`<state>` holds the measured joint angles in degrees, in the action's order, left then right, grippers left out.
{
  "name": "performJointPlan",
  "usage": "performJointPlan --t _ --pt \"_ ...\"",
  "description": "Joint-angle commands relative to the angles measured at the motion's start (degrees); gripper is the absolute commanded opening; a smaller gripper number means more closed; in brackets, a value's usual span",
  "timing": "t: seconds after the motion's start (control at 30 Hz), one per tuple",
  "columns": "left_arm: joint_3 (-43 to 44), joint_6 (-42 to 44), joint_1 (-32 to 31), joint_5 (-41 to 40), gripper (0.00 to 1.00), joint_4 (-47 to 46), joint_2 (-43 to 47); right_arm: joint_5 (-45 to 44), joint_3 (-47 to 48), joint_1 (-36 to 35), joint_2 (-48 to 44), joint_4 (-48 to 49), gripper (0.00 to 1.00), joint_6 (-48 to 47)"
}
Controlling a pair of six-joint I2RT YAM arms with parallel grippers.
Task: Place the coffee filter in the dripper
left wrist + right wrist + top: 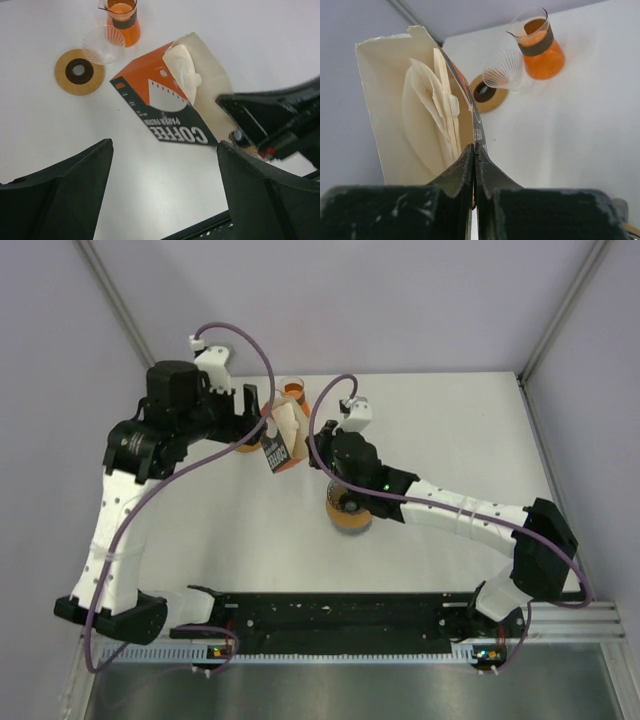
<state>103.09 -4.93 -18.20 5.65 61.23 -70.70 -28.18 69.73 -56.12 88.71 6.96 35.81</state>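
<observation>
- White tabletop, plain and matte; pale lilac walls on three sides, with metal frame posts in the back corners.
- Black rail along the near edge carries both arm bases.
- Left arm rises from the near-left, bends at the elbow and reaches right toward the table's middle. Left pincer is released: fingers spread wide with nothing between them, just beside the box.
- Right arm stretches from the near-right across to centre, wrist pointing up-left. Right pincer is clenched on the box's cream wall at the torn-open end, holding it tilted.
- Filters are in the box, fanned at the opening; one bulges out the top in the left wrist view. None is in the dripper.
- Dripper is clear and ribbed, on the tabletop between a wooden ring and a carafe of orange liquid, apart from the box.
- Box print: "COFFEE" in large white letters, a smaller line that looks like "PAPER FILTER", orange-and-dark panels.
</observation>
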Motion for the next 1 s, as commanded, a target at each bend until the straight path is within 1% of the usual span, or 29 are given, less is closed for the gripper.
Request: performJointPlan --t 0.0,0.1,0.13,0.17,0.27,0.3,0.47,0.63,0.67,0.9,0.93,0.97 --pt "-1.2 -8.3 -1.1 0.0 0.91 -8.8 -5.1 -14.3 2.8 -2.0 0.1 9.9 0.0 2.3" --pt "-1.8 -8.9 -2.1 -2.0 0.92 -11.1 -6.8 -15.2 3.8 -2.3 1.2 10.4 0.0 2.2" --pt "-2.2 -8.9 -2.3 -2.7 0.9 -11.6 -7.3 -15.2 3.8 -2.6 1.6 11.0 0.0 2.0" --pt "-2.5 -9.1 -2.5 -3.2 0.87 -11.8 -7.9 -15.1 3.9 -2.6 2.0 11.3 0.0 2.0" --pt "-3.6 -9.4 -2.7 -3.0 0.71 -12.4 -9.0 -15.1 3.7 -2.9 2.3 12.1 0.0 1.5" --pt "-3.8 -9.3 -2.9 -2.8 0.68 -12.6 -9.2 -15.1 3.6 -3.0 2.3 12.3 0.0 1.6" --pt "-2.8 -9.5 -2.9 -1.3 0.7 -12.7 -9.5 -16.6 3.3 -2.9 2.7 11.9 0.0 1.5" --pt "-0.3 -8.9 -4.7 -5.0 0.76 -12.7 -9.8 -17.1 4.1 -3.0 3.6 11.8 0.0 1.8" --pt "-0.6 -9.0 -4.9 -7.7 0.76 -12.8 -10.2 -17.3 4.4 -3.1 3.8 11.8 0.0 1.6" --pt "-2.0 -8.3 -7.8 -9.7 0.77 -14.0 -12.7 -17.3 5.9 -3.4 5.2 11.7 0.0 0.9" --pt "-2.0 -7.9 -8.0 -10.3 0.76 -13.8 -13.1 -17.3 5.8 -3.3 5.0 11.7 0.0 0.8" --pt "-2.1 -7.7 -7.9 -11.0 0.73 -13.4 -13.5 -17.3 5.7 -3.3 4.9 11.6 0.0 0.8"
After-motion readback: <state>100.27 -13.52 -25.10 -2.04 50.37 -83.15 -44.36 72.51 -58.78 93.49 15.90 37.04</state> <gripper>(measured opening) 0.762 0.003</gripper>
